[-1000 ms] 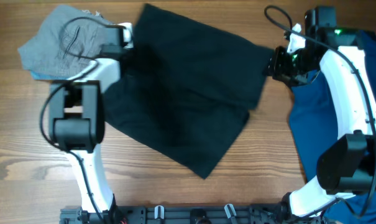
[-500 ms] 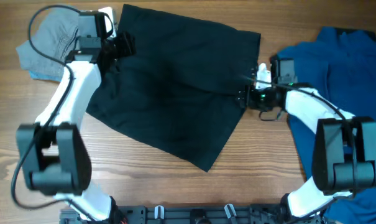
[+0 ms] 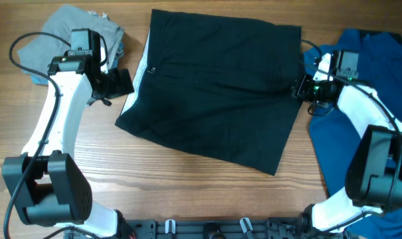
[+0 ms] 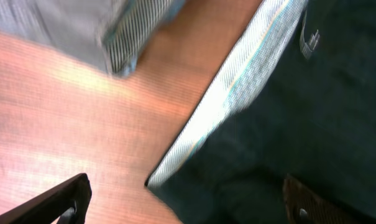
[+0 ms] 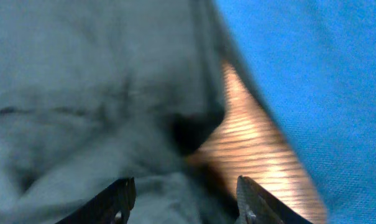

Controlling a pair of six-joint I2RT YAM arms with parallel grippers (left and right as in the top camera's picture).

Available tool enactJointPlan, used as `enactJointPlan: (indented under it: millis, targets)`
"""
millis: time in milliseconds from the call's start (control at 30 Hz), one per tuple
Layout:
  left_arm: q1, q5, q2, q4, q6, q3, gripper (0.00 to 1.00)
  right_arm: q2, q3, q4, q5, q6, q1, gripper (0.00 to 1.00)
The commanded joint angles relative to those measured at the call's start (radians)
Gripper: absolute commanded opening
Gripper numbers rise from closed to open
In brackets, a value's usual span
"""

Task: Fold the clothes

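The black shorts (image 3: 214,86) lie spread flat across the middle of the table, with the pale waistband lining (image 3: 139,72) showing along their left edge. My left gripper (image 3: 123,83) hovers just left of that waistband, open, with nothing between its fingers. In the left wrist view the striped lining (image 4: 237,93) runs diagonally and the left gripper (image 4: 188,202) spans its lower corner. My right gripper (image 3: 299,87) is at the shorts' right edge. In the right wrist view the right gripper (image 5: 184,199) stands open over the dark fabric (image 5: 82,93), not pinching it.
A grey garment (image 3: 68,30) lies bunched at the back left, close behind my left arm. The bright blue shirt (image 3: 360,133) covers the table's right side under my right arm. Bare wood (image 3: 187,192) runs along the front.
The shorts have been drawn out flatter and squarer. My left gripper has let go of the waistband, opened wide and backed off left. The right gripper has shifted right with the shorts' edge.
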Motion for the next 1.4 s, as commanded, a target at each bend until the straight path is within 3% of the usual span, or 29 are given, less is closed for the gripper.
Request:
enactJointPlan:
  millis: [0, 33, 100, 133, 200, 300, 367, 467, 533, 567, 633, 733, 800, 900, 967, 1033, 1167, 1200, 1367]
  targets:
    - [0.006, 0.031, -0.017, -0.068, 0.060, -0.040, 0.85, -0.123, 0.071, -0.177, -0.110, -0.047, 0.002, 0.60]
    - [0.010, 0.031, -0.017, -0.059, 0.060, -0.084, 0.77, -0.194, 0.072, -0.272, -0.120, -0.050, 0.002, 0.60]
    - [0.012, 0.032, -0.017, 0.011, 0.064, -0.162, 0.73, -0.273, 0.072, -0.367, -0.119, -0.050, 0.002, 0.60]
    - [0.011, 0.098, -0.017, 0.119, 0.154, -0.230, 0.69, -0.304, 0.072, -0.397, -0.120, -0.050, 0.002, 0.60]
    - [0.011, 0.144, -0.017, 0.258, 0.217, -0.315, 0.59, -0.325, 0.072, -0.425, -0.120, -0.050, 0.002, 0.61]
    - [0.011, 0.136, -0.017, 0.309, 0.263, -0.367, 0.50, -0.324, 0.071, -0.467, -0.119, -0.051, 0.002, 0.63]
    - [0.011, 0.105, -0.017, 0.336, 0.293, -0.386, 0.51, -0.324, 0.071, -0.473, -0.119, -0.051, 0.002, 0.63]
    - [0.011, 0.049, -0.016, 0.386, 0.293, -0.389, 0.65, -0.324, 0.071, -0.480, -0.119, -0.052, 0.002, 0.64]
    - [0.011, 0.051, -0.005, 0.412, 0.292, -0.389, 0.63, -0.324, 0.071, -0.468, -0.109, -0.051, 0.002, 0.64]
    - [0.011, 0.054, 0.000, 0.413, 0.292, -0.389, 0.58, -0.324, 0.071, -0.465, -0.108, -0.051, 0.002, 0.64]
    - [0.011, 0.073, 0.003, 0.342, 0.292, -0.389, 0.31, -0.324, 0.071, -0.467, -0.104, -0.052, 0.002, 0.64]
    - [0.014, 0.064, 0.002, 0.229, 0.293, -0.389, 0.04, -0.324, 0.071, -0.466, -0.104, -0.050, 0.002, 0.64]
    - [0.030, -0.025, -0.003, 0.199, 0.230, -0.387, 0.04, -0.324, 0.071, -0.470, -0.104, -0.049, 0.002, 0.64]
    - [0.057, -0.036, -0.034, 0.185, 0.151, -0.377, 0.04, -0.324, 0.071, -0.489, -0.103, -0.048, 0.002, 0.65]
    - [0.062, -0.037, -0.064, 0.184, 0.148, -0.375, 0.04, -0.322, 0.043, -0.565, -0.010, 0.030, 0.002, 0.67]
    - [0.062, -0.037, -0.068, 0.187, 0.148, -0.376, 0.04, -0.313, -0.029, -0.619, 0.060, 0.114, 0.002, 0.61]
    - [0.062, -0.037, -0.068, 0.187, 0.148, -0.376, 0.04, -0.309, -0.285, -0.620, -0.158, 0.107, 0.008, 0.31]
    - [0.062, -0.037, -0.068, 0.187, 0.148, -0.376, 0.08, -0.309, -0.341, -0.601, -0.186, 0.108, 0.021, 0.29]
    - [0.062, -0.036, -0.068, 0.187, 0.148, -0.376, 0.62, -0.309, -0.488, -0.481, -0.245, 0.160, 0.108, 0.44]
